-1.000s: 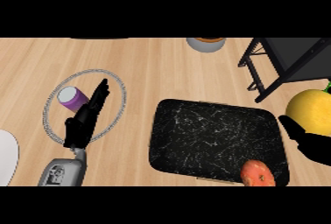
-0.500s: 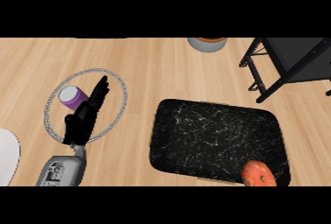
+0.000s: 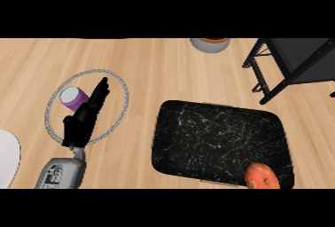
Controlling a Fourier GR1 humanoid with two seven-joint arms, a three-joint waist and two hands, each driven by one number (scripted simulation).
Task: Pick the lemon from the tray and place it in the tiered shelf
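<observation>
Left hand (image 3: 82,122) flat over a round plate (image 3: 126,95) with a shiny grey rim, at the left of the wooden counter (image 3: 163,71). Fingers (image 3: 99,93) straight and close together, pointing up and away, holding nothing. Grey forearm (image 3: 62,173) coming in from the bottom edge below it. Small purple cup (image 3: 73,96) standing on the same plate, just beside the fingers on their left. Bit of a white plate (image 3: 6,157) at the far left edge. Black tray (image 3: 216,137) with thin white marks in the middle right, lying flat on the counter. Round orange-red fruit (image 3: 262,176) in the tray's near right corner. Black tiered shelf (image 3: 297,57) at the top right, well apart from the left hand and a little way beyond the tray. Grey bowl (image 3: 211,44) at the top edge, only partly seen. Lemon not to be seen anywhere in this view, not on the tray and not on the part of the shelf that shows.
</observation>
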